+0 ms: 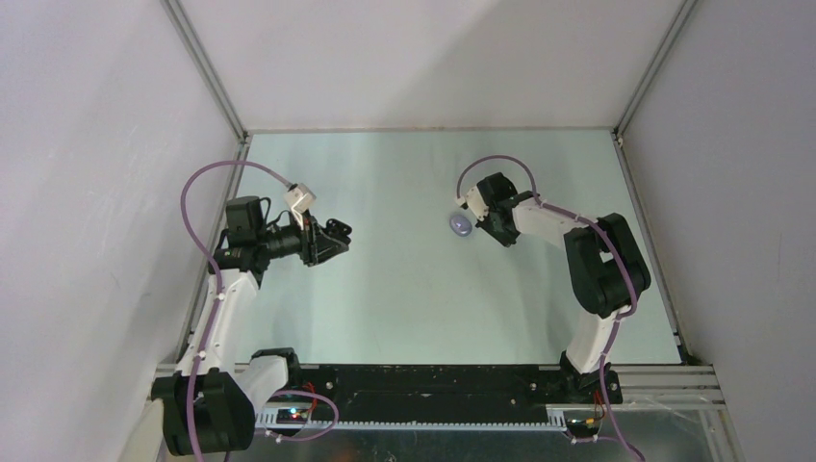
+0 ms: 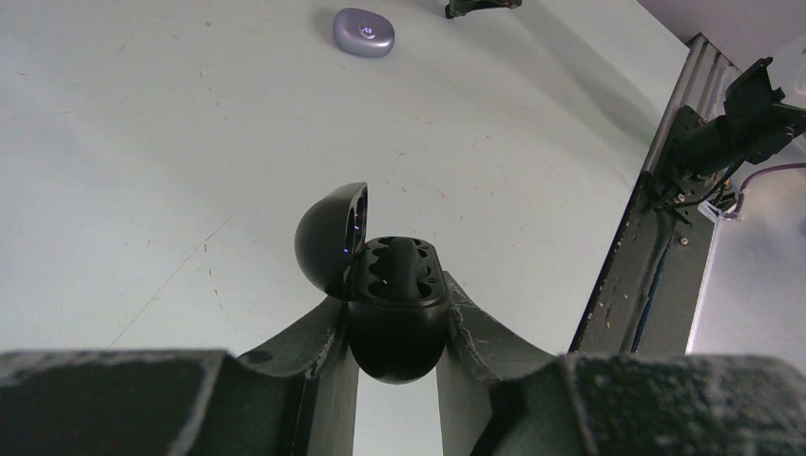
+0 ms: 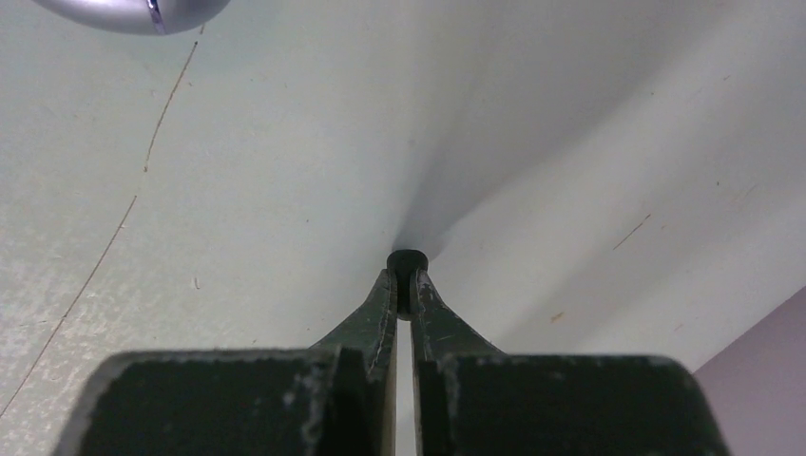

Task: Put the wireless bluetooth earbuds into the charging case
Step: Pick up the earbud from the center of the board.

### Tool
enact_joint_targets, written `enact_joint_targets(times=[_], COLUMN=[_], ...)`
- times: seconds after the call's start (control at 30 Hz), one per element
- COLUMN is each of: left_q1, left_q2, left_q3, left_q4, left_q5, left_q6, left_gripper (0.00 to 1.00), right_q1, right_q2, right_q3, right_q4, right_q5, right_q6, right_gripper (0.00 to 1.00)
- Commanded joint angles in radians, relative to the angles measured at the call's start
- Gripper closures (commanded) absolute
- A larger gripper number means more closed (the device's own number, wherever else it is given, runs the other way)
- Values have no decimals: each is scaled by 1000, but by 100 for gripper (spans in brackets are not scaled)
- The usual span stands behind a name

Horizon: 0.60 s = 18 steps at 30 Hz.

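Observation:
My left gripper (image 1: 332, 239) is shut on a black charging case (image 2: 397, 318) and holds it above the table in the left wrist view (image 2: 397, 304). Its lid (image 2: 331, 237) stands open to the left, and the sockets look empty. My right gripper (image 1: 498, 234) is shut on a small black earbud (image 3: 407, 266), its tips (image 3: 407, 285) low over the table. A closed pale purple case (image 1: 461, 224) lies just left of it, and also shows in the left wrist view (image 2: 363, 31) and the right wrist view (image 3: 133, 11). No other earbuds show.
The pale green table (image 1: 404, 289) is walled by white panels on the left, back and right. A metal frame rail (image 2: 656, 237) runs along the table's near edge. The arm bases stand at the near edge.

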Motion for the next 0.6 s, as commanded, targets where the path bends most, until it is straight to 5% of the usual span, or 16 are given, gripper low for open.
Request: enact_joint_targets(times=[0.0,0.23,0.57], left_q1=[-6,-16,-33], left_q2=[1,-3,-19], left_q3=[40,40,66], left_q4=[0,2,6], left_q5=[10,19,127], left_q6=[25,25,8], left_gripper=[83,82,83], right_q1=[-1,0,39], right_q2=[-34,-248,-489], right_q3=[-2,39,211], right_q4=[19,-50,-60], right_q5=[3,-117,-715], right_q6=[2,44,172], right_gripper=[99,100,100])
